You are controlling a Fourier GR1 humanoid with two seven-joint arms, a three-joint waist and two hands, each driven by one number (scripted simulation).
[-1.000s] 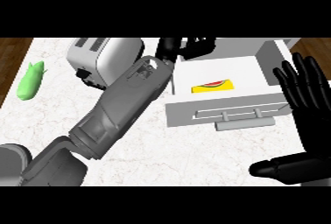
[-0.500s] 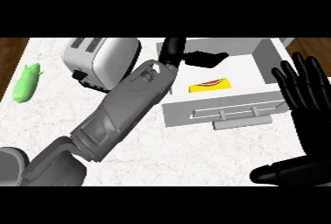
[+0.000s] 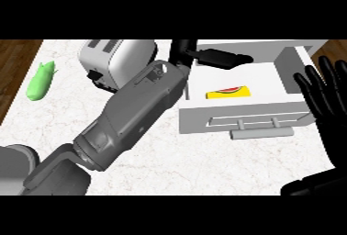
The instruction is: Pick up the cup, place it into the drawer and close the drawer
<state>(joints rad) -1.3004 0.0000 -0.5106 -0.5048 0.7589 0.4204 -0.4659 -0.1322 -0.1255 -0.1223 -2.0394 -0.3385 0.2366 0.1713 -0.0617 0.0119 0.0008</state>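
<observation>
White marbled counter (image 3: 203, 170) fills most of my view, with wood floor showing at the upper left and right corners. My left forearm (image 3: 129, 124) is the biggest thing on it, running from the lower left up toward the drawer and covering part of the toaster (image 3: 115, 59) behind it. The drawer (image 3: 237, 96) stands open, its front panel and bar handle (image 3: 261, 133) facing me. Inside lies the yellow cup with a watermelon slice printed on it (image 3: 229, 92). My right hand (image 3: 325, 94) shows at the right edge, fingers straight and pointing up, holding nothing, partly cut off by the frame; the dark shape at the lower right is that hand's thumb. My left hand (image 3: 210, 56) sits over the drawer's back left corner, mostly hidden by my wrist; whether its fingers curl I cannot tell. A green vegetable (image 3: 41, 80) lies far left, well apart.
</observation>
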